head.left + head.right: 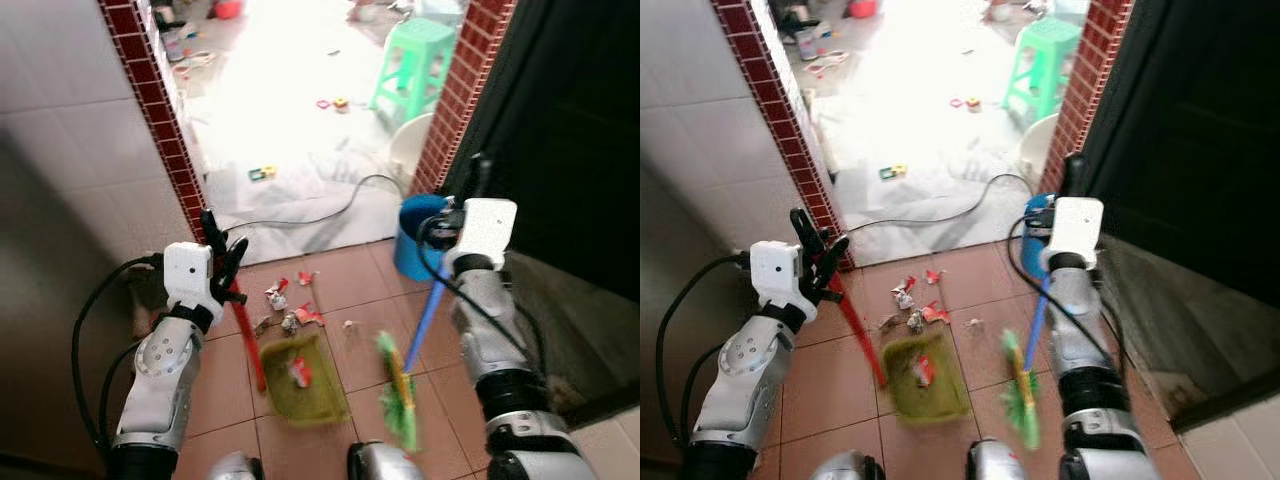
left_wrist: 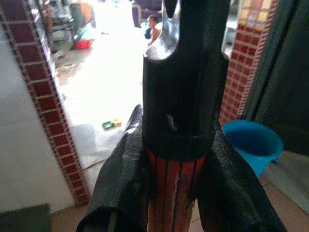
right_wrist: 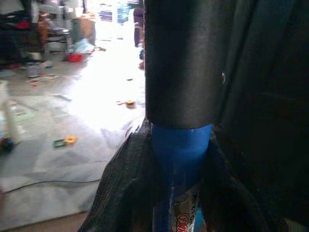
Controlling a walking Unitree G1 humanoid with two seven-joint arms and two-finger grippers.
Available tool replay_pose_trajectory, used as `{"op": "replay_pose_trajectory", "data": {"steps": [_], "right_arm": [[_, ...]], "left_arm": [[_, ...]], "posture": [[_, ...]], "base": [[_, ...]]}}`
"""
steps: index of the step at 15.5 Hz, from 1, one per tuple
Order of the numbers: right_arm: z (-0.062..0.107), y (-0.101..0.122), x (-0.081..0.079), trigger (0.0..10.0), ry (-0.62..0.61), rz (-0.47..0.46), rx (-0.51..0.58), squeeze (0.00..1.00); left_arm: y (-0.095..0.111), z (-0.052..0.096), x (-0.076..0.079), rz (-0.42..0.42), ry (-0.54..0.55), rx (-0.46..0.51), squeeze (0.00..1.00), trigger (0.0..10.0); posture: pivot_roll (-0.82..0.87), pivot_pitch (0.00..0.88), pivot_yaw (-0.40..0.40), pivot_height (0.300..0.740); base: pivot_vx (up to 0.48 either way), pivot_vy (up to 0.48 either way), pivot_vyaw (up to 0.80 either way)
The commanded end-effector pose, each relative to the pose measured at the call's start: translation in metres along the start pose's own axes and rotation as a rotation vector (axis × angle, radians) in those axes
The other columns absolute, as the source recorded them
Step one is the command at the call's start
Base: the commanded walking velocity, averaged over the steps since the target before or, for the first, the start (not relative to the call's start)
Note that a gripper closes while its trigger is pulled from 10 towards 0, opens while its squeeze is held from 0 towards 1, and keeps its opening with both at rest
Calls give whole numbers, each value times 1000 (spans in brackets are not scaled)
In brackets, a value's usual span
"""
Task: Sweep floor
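On the tiled floor (image 1: 345,280) just inside a brick doorway (image 1: 150,110), the green dustpan (image 1: 303,378) lies with one piece of red-and-white litter (image 1: 299,371) already in it. Beyond the dustpan, toward the doorway, more scraps (image 1: 288,300) are scattered on the tiles. Right of the dustpan, the broom (image 1: 420,320) slants down to blurred green bristles (image 1: 397,395) near the floor. Farther right and back from the dustpan, a blue bucket (image 1: 415,240) stands at the doorway's foot. Well past it, outside, a green stool (image 1: 410,65) sits in bright light. Left gripper (image 1: 225,262), above and left of the dustpan, has its fingers (image 2: 118,183) closed on the dustpan's red handle (image 1: 247,335). Right gripper (image 3: 178,193) has its fingers clamped around the broom's blue pole.
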State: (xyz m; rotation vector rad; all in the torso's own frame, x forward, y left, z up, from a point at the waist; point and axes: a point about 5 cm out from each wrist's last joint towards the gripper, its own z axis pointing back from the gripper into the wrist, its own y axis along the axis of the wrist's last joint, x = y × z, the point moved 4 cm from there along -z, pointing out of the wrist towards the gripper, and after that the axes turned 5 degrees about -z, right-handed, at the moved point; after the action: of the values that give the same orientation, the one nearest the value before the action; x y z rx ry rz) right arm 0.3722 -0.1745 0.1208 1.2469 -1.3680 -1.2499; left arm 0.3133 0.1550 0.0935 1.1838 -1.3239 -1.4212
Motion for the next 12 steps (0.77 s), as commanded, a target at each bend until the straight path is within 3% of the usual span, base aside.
{"op": "replay_pose_trajectory", "data": {"steps": [1, 6, 12], "right_arm": [[-1, 6, -7, 10000, 20, -6, 19, 0], [-4, 15, -27, 10000, 120, 5, 58, 0], [-11, 20, -13, 10000, 83, 20, 70, 0]], "left_arm": [[7, -1, -5, -3, 8, 24, 0, 10000], [14, -8, -2, 10, 2, 47, 0, 10000], [16, -13, 1, 12, -17, 52, 0, 10000]], "posture": [[-60, 0, 39, 740], [-62, 0, 30, 740], [-76, 0, 42, 740]], "base": [[0, -292, 0], [0, -295, 0], [0, -292, 0]]}}
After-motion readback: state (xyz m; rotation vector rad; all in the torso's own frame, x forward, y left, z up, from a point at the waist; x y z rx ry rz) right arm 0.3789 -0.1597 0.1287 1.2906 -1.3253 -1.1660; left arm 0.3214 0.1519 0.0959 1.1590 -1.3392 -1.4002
